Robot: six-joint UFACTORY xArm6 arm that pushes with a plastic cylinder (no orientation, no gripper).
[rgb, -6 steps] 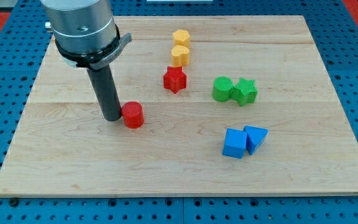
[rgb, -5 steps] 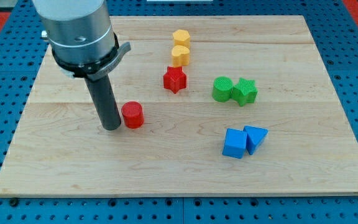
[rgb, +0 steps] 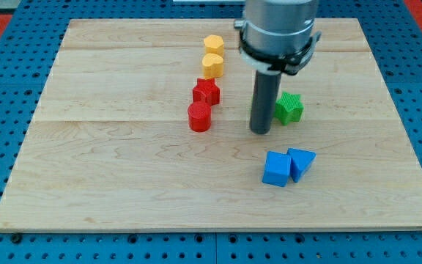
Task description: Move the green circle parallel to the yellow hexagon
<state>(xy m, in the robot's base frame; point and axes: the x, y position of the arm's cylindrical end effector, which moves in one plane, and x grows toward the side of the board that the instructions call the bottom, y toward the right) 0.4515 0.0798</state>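
Note:
My tip [rgb: 261,132] rests on the board just left of and below the green star [rgb: 290,108]. The rod stands in front of the spot beside the star, and the green circle does not show; it is hidden behind the rod or out of sight. The yellow hexagon [rgb: 213,44] lies near the view's top centre, with a second yellow block [rgb: 212,65] touching it just below. Both sit to the upper left of my tip.
A red star [rgb: 206,91] and a red cylinder [rgb: 199,116] sit together left of my tip. A blue cube [rgb: 275,169] and a blue triangular block [rgb: 302,162] touch each other below my tip. The wooden board [rgb: 86,183] ends at a blue pegboard.
The rod has moved from the view's left to beside the green star, now covering the green circle's spot. The red cylinder now sits further right, just below the red star.

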